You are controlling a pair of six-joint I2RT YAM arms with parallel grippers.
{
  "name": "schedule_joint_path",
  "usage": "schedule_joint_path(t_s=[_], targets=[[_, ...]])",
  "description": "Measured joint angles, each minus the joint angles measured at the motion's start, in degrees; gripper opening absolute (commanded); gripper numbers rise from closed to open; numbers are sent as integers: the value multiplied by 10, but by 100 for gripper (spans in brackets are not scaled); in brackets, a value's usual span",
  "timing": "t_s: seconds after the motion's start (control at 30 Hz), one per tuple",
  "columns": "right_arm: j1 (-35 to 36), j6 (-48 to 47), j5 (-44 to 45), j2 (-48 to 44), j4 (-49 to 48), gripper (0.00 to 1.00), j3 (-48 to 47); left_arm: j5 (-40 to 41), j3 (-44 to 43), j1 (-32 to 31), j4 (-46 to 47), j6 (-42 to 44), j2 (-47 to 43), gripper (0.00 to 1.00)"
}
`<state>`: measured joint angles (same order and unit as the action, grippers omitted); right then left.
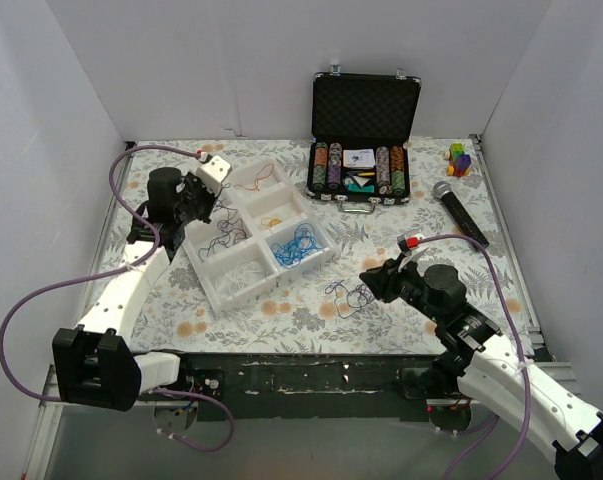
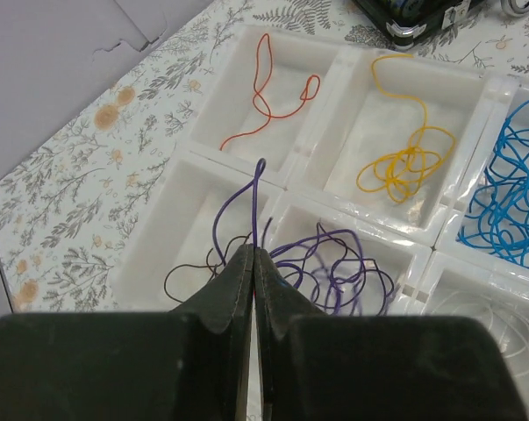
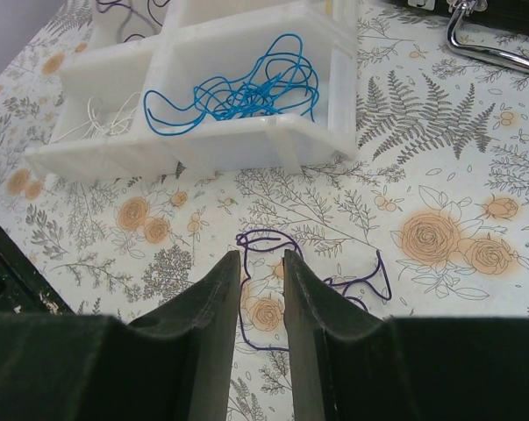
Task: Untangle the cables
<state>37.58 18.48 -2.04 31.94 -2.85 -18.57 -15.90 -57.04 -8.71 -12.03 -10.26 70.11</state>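
A white compartment tray [image 1: 213, 290] holds sorted cables: a red one [image 2: 268, 88], a yellow one [image 2: 404, 162], a blue bundle [image 2: 510, 202], purple loops [image 2: 334, 272] and a thin dark wire [image 2: 189, 267]. My left gripper [image 2: 253, 250] hovers over the tray's left side [image 1: 203, 205], shut on a purple cable that sticks out past its fingertips. A loose purple cable [image 3: 380, 267] lies on the floral tablecloth in front of the tray [image 1: 349, 296]. My right gripper [image 3: 261, 256] is well above it, jaws open, with nothing between them.
An open black case of poker chips [image 1: 361, 150] stands behind the tray, its metal handle [image 3: 492, 54] towards me. A black microphone [image 1: 461, 212] lies to the right. A small pile of coloured blocks [image 1: 460, 158] sits at the back right. White walls enclose the table.
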Motion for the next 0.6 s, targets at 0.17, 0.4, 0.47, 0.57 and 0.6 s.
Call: schedule_joint_path(t_s=[0.17, 0.4, 0.47, 0.57, 0.6], targets=[[0, 0, 4, -10, 2, 35, -1, -18, 14, 10, 11, 6, -8, 0], [0, 0, 7, -19, 16, 35, -1, -32, 57, 12, 42, 16, -25, 0], [0, 0, 8, -19, 19, 35, -1, -38, 70, 12, 43, 16, -26, 0], [0, 2, 8, -19, 20, 35, -1, -48, 81, 12, 42, 16, -26, 0], [0, 3, 8, -19, 20, 35, -1, -50, 82, 12, 43, 17, -26, 0]])
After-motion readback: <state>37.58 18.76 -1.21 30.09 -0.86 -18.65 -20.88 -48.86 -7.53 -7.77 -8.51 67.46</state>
